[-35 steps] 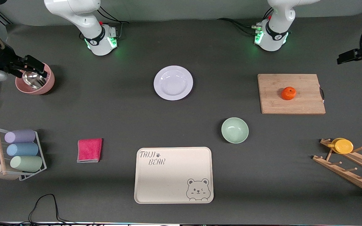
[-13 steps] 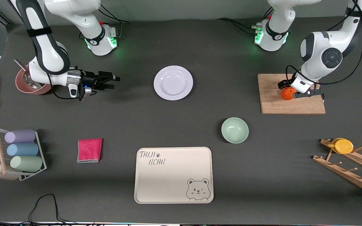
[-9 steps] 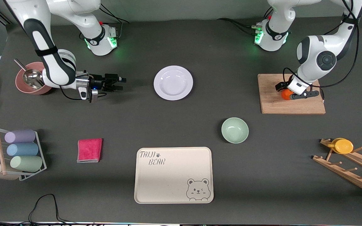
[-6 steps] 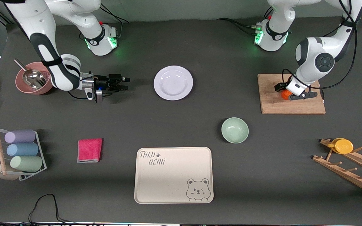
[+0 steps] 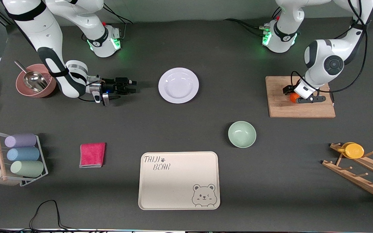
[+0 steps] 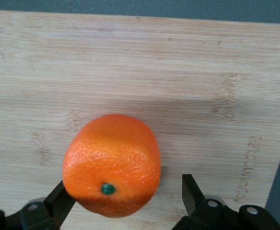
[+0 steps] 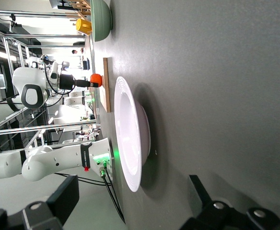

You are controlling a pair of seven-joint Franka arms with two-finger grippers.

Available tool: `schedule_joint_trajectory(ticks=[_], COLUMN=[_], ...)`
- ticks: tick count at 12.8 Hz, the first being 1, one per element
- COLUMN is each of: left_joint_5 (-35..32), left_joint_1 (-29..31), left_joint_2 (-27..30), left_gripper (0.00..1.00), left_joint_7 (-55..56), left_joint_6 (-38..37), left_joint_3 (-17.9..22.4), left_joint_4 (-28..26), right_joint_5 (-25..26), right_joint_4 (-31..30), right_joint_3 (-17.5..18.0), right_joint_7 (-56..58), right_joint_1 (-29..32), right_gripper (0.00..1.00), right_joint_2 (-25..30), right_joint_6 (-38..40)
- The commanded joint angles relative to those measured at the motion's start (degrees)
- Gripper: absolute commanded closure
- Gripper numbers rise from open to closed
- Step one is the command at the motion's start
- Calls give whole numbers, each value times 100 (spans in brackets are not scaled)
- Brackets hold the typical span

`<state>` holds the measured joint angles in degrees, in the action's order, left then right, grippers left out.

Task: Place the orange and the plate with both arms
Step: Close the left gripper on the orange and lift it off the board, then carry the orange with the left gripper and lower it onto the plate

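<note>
The orange (image 5: pixel 292 98) lies on a wooden cutting board (image 5: pixel 303 110) at the left arm's end of the table. My left gripper (image 5: pixel 296 96) is down over it and hides most of it. In the left wrist view the orange (image 6: pixel 112 163) sits between the open fingers of the left gripper (image 6: pixel 124 184), against one finger and with a gap to the other. The white plate (image 5: pixel 178 85) rests on the table near the middle. My right gripper (image 5: pixel 134 86) hangs low beside the plate, toward the right arm's end, open and apart from it. The right wrist view shows the plate (image 7: pixel 130 139) edge-on ahead of the right gripper (image 7: pixel 130 184).
A mint-green bowl (image 5: pixel 242 134) and a cream bear tray (image 5: pixel 178 180) lie nearer the front camera than the plate. A pink cloth (image 5: pixel 92 155), a rack of cups (image 5: pixel 18 158) and a pink bowl with a metal scoop (image 5: pixel 36 85) are at the right arm's end. A wooden rack with a yellow cup (image 5: pixel 353 150) stands at the left arm's end.
My right gripper has travelled along the table toward the plate. My left gripper has settled lower round the orange, and its fingers have narrowed a little.
</note>
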<state>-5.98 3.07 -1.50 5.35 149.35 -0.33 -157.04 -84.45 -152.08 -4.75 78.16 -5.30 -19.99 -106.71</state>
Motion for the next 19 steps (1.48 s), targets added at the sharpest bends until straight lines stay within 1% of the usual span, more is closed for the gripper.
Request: schedule_joint_trajectory(ticks=[1, 2, 7, 8, 9, 10, 11, 12, 13, 14, 15, 17, 18, 19], left_joint_5=[-167, -167, -167, -167, -158, -158, -158, -150, -115, -97, -62, 349, 473, 570], left_joint_1=[89, 89, 98, 98, 89, 80, 45, 28, -7, -51, -60, -61, -61, -69], left_joint_2=[-69, -78, -105, 9, 227, 473, 754, 1001, 1203, 1336, 1389, 1355, 1320, 1259], left_gripper=[60, 100, 100, 100, 100, 100, 100, 100, 100, 100, 100, 100, 100, 100], left_joint_7=[-183, -210, -210, -140, -87, -43, 18, 27, 28, 36, 28, 36, 62, 298], left_joint_6=[112, 112, 25, -72, -343, -798, -1437, -2175, -2948, -3634, -4268, -5403, -5747, -5933], left_joint_3=[24, 24, 24, 24, 15, -2, -20, -29, -90, -143, -230, -406, -511, -660], left_joint_4=[7, 24, 95, 112, 156, 296, 549, 926, 1391, 1848, 2331, 3438, 3852, 4152], right_joint_5=[-150, -150, -150, -150, -150, -150, -142, -141, -141, -141, -141, -141, -141, -133], right_joint_4=[47, 47, 47, 47, 47, 56, 47, 47, 56, 56, 56, 56, 56, 56], right_joint_3=[-26, -26, -35, -35, -44, -44, -44, -44, -44, -44, -44, -44, -44, -44], right_joint_7=[138, 120, 103, 103, 103, 111, 111, 111, 111, 111, 120, 146, 181, 182], right_joint_1=[12, 12, 12, 12, 12, 12, 12, 12, 12, 12, 12, 12, 12, 12], right_gripper=[0, 0, 1, 7, 15, 23, 29, 35, 40, 48, 49, 50, 56, 56], right_joint_2=[-146, -146, -225, -243, -243, -243, -251, -251, -260, -260, -269, -278, -287, -287], right_joint_6=[115, 107, 98, 98, 89, 89, 89, 89, 89, 89, 89, 80, 80, 80])
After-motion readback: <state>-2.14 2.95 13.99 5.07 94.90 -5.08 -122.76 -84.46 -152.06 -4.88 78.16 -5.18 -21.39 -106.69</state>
